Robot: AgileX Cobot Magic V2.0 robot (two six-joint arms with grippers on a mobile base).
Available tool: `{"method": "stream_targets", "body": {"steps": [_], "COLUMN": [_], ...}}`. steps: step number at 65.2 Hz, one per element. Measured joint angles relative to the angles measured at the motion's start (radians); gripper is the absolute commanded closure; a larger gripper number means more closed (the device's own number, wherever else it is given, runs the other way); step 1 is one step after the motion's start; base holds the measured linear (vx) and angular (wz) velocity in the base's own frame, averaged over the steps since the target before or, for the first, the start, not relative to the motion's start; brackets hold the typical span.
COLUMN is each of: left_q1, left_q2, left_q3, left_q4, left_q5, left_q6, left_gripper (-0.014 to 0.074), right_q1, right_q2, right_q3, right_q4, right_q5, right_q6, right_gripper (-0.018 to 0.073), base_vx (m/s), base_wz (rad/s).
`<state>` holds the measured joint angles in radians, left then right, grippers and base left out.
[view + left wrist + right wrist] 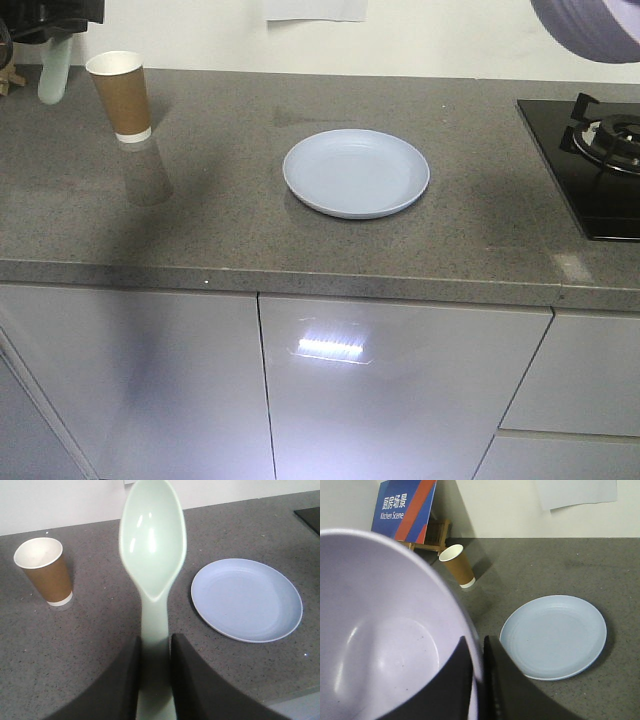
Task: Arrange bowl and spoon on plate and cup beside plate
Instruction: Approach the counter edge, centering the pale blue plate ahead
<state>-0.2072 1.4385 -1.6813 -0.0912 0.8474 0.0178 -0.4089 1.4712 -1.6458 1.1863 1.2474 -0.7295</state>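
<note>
The pale blue plate (356,171) lies in the middle of the grey counter (250,230), with nothing on it; it also shows as the plate (247,599) and the plate (553,636). The brown paper cup (121,95) stands upright at the back left, well apart from the plate. My left gripper (155,642) is shut on the handle of the mint spoon (152,545), held in the air above the counter between cup (43,570) and plate. My right gripper (476,647) is shut on the rim of the lavender bowl (385,630), held high at the right; the bowl (590,25) shows at the top right corner.
A black gas hob (595,160) occupies the counter's right end. A blue sign on a wooden stand (407,507) stands behind the cup (457,565) against the wall. The counter's front edge drops to white cabinet doors (400,390).
</note>
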Motion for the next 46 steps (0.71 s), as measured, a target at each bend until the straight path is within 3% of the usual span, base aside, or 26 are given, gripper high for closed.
{"method": "stream_targets", "body": {"steps": [46], "left_q1": [0.0], "left_q2": [0.0], "left_q3": [0.0], "left_q4": [0.0], "left_q5": [0.0], "left_q6": [0.0], "left_gripper": [0.0603], "right_q1": [0.0], "right_q2": [0.0], "right_q3": [0.0], "right_q4": [0.0], "right_q5": [0.0], "right_q6": [0.0], "right_gripper": [0.0565], "base_vx": [0.05], "base_wz": [-0.01]}}
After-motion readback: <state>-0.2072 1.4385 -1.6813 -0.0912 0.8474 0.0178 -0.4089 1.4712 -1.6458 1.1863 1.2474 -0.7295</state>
